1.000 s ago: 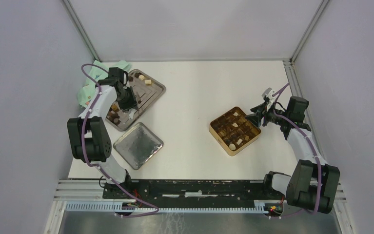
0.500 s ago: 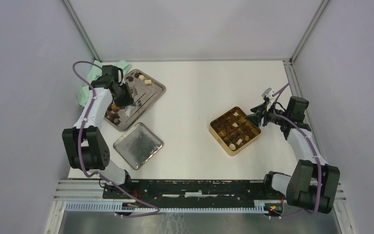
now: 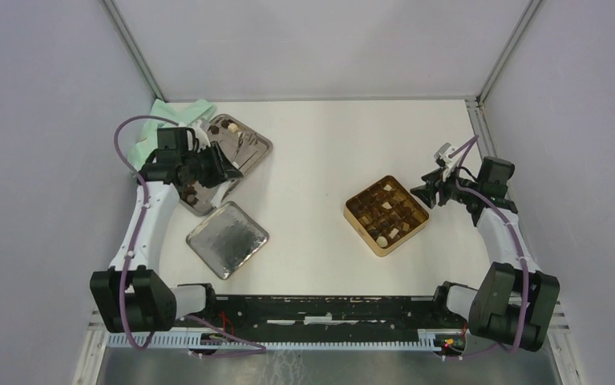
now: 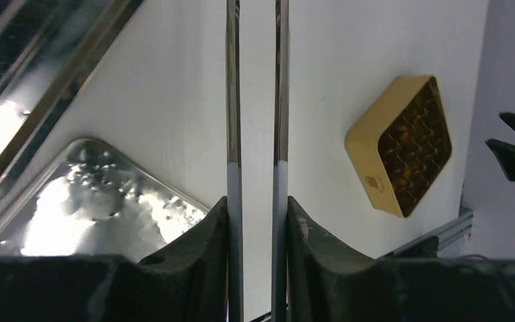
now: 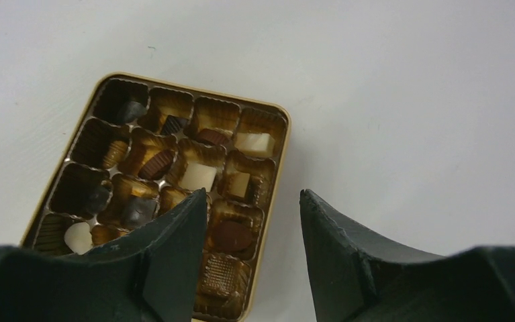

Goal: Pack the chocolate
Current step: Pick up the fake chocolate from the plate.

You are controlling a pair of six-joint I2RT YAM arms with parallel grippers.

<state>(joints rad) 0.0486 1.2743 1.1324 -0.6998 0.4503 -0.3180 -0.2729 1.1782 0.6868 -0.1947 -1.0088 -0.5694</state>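
The chocolate shows as small dark, light brown and cream pieces. Some sit in cells of the gold tin (image 3: 386,215) (image 5: 276,171), such as a cream piece (image 5: 199,176). Others lie on the far metal tray (image 3: 249,151), such as those at its near-left end (image 3: 188,192). My left gripper (image 3: 212,168) (image 4: 256,199) hangs over that tray, shut on a pair of thin metal tongs (image 4: 233,100). The tong tips run out of the left wrist view, so any piece between them is hidden. My right gripper (image 3: 422,192) (image 5: 253,194) is open and empty, just above the tin's right edge.
An empty shiny tray (image 3: 226,238) (image 4: 100,201) lies near the left arm. A mint-green bag (image 3: 159,116) sits at the far left corner beside the chocolate tray. White tabletop lies between the trays and the tin (image 4: 402,144). Enclosure walls stand on three sides.
The left arm has swung its elbow toward the near edge, and its gripper has turned to point right over the tray. The right gripper has backed slightly away from the tin.
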